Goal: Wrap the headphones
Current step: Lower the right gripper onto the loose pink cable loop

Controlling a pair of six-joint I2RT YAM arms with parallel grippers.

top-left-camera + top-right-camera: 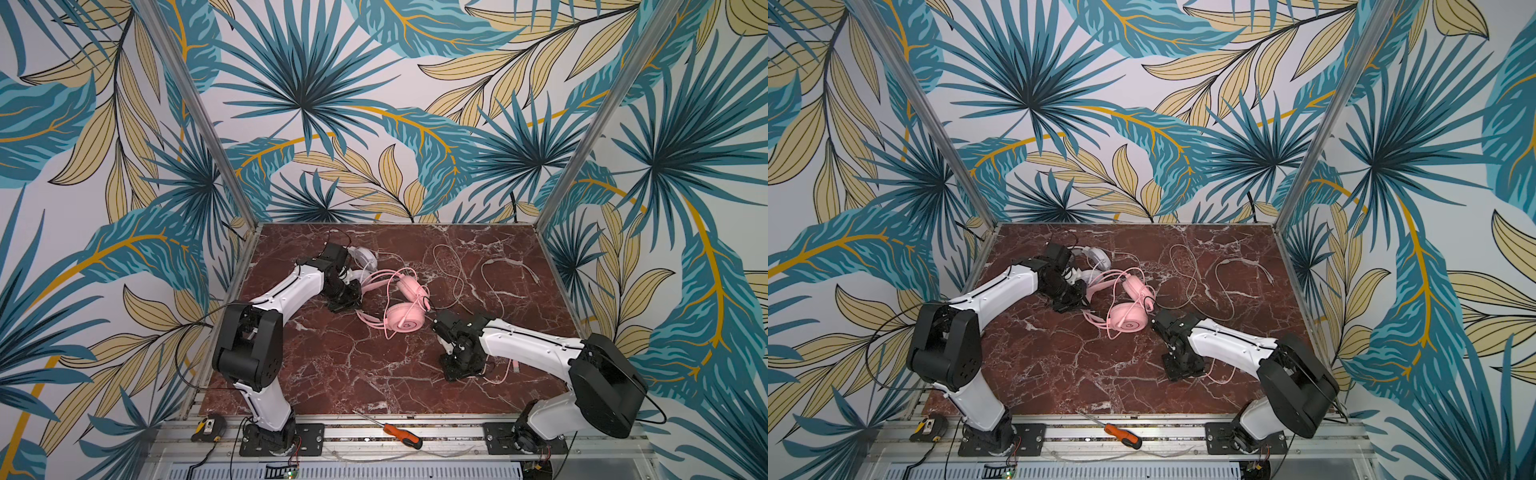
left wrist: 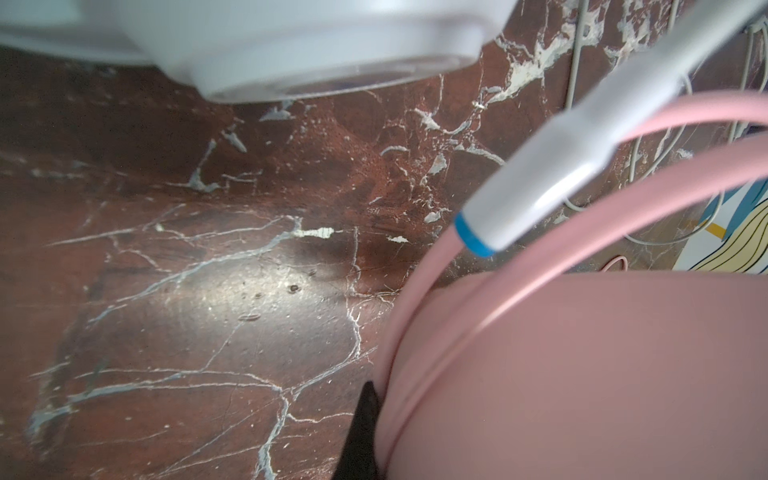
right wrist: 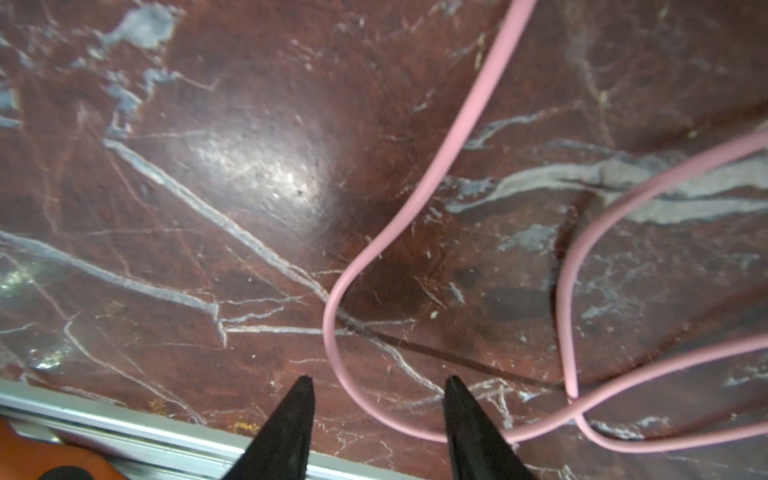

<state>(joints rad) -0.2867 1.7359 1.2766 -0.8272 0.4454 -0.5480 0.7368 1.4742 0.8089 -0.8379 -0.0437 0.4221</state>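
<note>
The pink headphones (image 1: 405,320) lie mid-table in both top views, with the earcups toward the right arm. My left gripper (image 1: 352,297) is shut on the pink headband (image 2: 582,374). One black finger (image 2: 365,424) shows against the band and the other is hidden behind it. The white headphones (image 1: 365,257) sit just behind the left wrist, and their boom mic (image 2: 552,166) crosses the pink band. My right gripper (image 3: 380,384) hangs open low over the table near the front. A loop of the pink cable (image 3: 332,328) lies between its fingertips, ungripped.
The white cable (image 1: 459,274) sprawls in loops over the back right of the marble table (image 1: 332,365). An orange-handled screwdriver (image 1: 401,434) and a tape measure (image 1: 208,428) rest on the front aluminium rail (image 3: 124,428), well away from the grippers.
</note>
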